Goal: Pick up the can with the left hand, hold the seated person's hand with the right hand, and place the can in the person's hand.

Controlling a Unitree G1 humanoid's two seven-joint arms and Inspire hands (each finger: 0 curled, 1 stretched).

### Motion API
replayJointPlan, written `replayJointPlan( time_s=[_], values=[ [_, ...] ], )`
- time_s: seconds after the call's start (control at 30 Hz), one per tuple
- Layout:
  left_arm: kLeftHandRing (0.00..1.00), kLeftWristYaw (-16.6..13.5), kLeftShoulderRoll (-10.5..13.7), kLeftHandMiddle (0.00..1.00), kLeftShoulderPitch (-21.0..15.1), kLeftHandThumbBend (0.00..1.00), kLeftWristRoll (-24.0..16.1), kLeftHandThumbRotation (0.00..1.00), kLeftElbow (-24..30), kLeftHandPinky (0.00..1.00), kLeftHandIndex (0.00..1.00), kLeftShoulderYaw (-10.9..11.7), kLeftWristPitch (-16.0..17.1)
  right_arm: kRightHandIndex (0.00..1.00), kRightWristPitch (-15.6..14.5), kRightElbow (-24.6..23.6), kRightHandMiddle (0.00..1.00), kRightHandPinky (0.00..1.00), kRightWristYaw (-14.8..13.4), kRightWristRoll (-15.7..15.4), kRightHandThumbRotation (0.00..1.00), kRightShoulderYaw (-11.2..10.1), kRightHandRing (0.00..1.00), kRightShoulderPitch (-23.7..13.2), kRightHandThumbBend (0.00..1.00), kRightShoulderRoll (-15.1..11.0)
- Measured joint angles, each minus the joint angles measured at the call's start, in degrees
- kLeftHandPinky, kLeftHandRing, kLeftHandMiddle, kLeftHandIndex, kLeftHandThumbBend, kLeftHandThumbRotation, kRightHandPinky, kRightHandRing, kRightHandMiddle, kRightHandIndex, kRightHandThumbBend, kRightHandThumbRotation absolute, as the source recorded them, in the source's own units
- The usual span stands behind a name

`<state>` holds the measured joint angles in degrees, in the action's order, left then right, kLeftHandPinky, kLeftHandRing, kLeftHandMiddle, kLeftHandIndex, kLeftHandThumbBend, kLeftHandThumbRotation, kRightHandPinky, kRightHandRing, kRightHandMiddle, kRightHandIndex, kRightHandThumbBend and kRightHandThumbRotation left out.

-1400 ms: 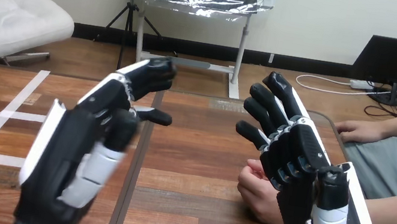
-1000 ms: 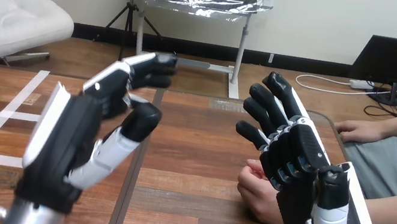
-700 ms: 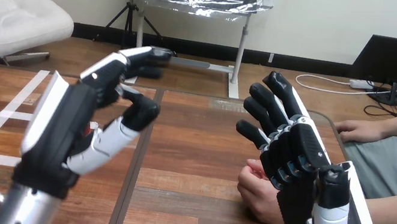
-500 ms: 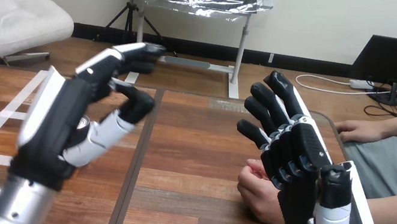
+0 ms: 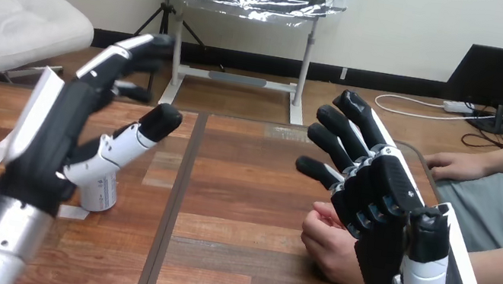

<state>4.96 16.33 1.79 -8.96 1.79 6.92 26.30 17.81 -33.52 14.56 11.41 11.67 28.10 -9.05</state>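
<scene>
Small white cylindrical can [image 5: 100, 192] stands upright on brown wooden table [image 5: 250, 180], left side, partly hidden behind robot's left hand [image 5: 53, 132]; fingers partly bent & apart, holding nothing. Right hand [image 5: 383, 210], fingers also spread, empty, near person's curled hand [image 5: 326, 243]; can't tell if touching.

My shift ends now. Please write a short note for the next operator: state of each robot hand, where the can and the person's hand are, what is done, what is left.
The left robot hand is open, close by the can, not gripping it.
The right robot hand is open, raised beside the person's hand, not holding it.
The can stands upright on the table, partly hidden by the left robot hand.
The person's hand rests on the table, fingers curled.
Done: nothing. Left: grasp the can, hold the person's hand, put the can in it.
</scene>
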Motion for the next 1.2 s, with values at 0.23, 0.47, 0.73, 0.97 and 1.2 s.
replayJointPlan(
  time_s=[0.23,0.47,0.73,0.97,1.2],
  values=[
    [0.89,-1.16,2.29,0.91,-2.36,0.97,-3.35,0.71,-3.64,0.76,0.9,0.6,-0.05,0.93,-0.59,0.0,0.91,0.79,0.0,-0.01,1.0,-0.26,0.91,-0.66,0.71,-0.02],
    [0.88,-3.47,4.04,0.91,-4.88,0.97,-7.99,0.68,-7.2,0.75,0.91,0.72,-2.13,0.93,-0.68,0.0,0.91,0.78,0.01,-0.02,1.0,-0.45,0.91,-1.1,0.71,0.0],
    [0.88,-4.71,5.67,0.92,-7.64,0.95,-11.64,0.67,-11.22,0.75,0.92,0.64,-5.44,0.93,-0.7,0.0,0.91,0.78,0.01,-0.02,1.0,-0.54,0.91,-1.66,0.72,0.02],
    [0.88,-5.5,6.75,0.92,-10.1,0.92,-13.37,0.63,-15.49,0.73,0.92,0.44,-7.39,0.92,-0.79,0.0,0.91,0.77,0.01,-0.02,1.0,-0.56,0.9,-1.83,0.72,0.03],
    [0.87,-6.16,8.09,0.92,-12.3,0.9,-14.53,0.61,-20.09,0.7,0.91,-0.41,-7.67,0.91,-0.84,0.0,0.9,0.75,0.02,-0.02,1.0,-0.57,0.89,-1.89,0.71,0.05]
  ],
)
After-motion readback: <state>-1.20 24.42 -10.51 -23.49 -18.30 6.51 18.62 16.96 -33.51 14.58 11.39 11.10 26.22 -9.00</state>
